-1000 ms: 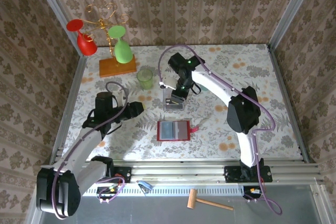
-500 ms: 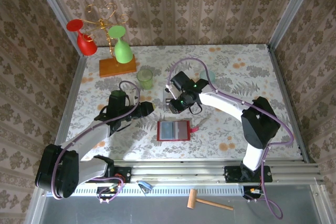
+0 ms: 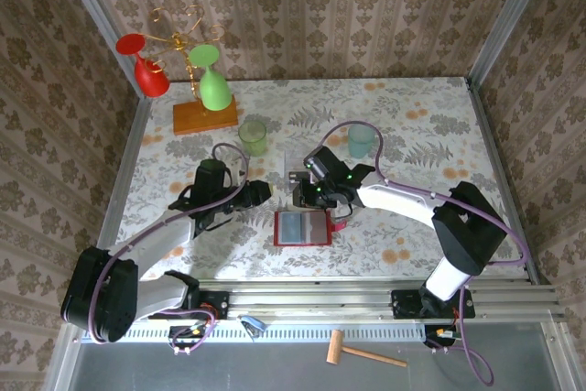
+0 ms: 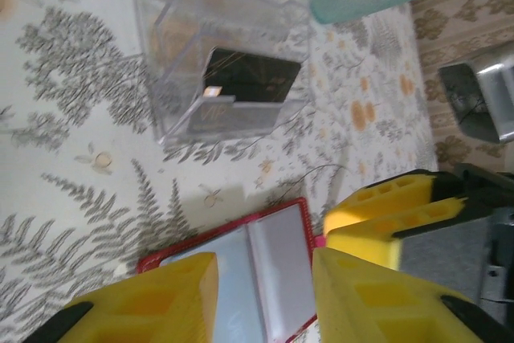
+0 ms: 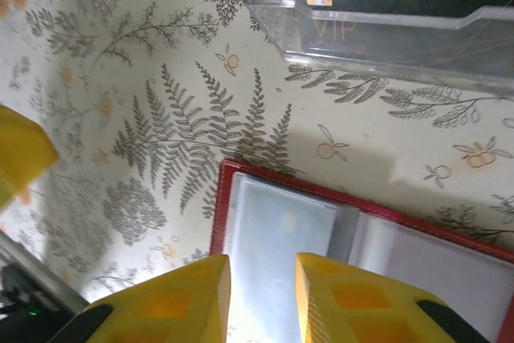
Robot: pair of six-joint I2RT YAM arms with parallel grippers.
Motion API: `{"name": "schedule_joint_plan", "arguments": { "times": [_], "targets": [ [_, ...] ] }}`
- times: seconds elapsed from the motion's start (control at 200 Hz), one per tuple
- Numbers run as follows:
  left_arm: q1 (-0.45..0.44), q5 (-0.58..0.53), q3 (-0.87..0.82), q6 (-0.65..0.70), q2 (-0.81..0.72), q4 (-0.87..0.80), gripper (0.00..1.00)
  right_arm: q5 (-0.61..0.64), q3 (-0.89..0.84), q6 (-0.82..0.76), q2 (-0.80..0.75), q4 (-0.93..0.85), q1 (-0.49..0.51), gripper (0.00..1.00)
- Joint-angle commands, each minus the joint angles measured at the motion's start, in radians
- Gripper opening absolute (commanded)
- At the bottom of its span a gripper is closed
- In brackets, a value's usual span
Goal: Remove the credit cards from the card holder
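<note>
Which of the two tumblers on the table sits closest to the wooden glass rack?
The pale green tumbler, just right of the rack's wooden base; the teal tumbler stands much farther right.

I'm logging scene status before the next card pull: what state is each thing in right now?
card holder: open, lying flat
clear box: holds a dark card
left gripper: open, empty
right gripper: open, empty
green cup: upright
teal cup: upright
red glass: hanging upside down
green glass: hanging upside down
</note>
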Motion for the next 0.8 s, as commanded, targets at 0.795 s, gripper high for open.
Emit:
{"name": "schedule_joint_plan", "arguments": {
  "times": [0.795],
  "targets": [
    [-0.180, -0.080, -0.052, -0.159, 0.140, -0.087, 0.19, -0.066, -0.065, 0.094, 0.015, 0.016, 0.006, 0.25]
  ]
}}
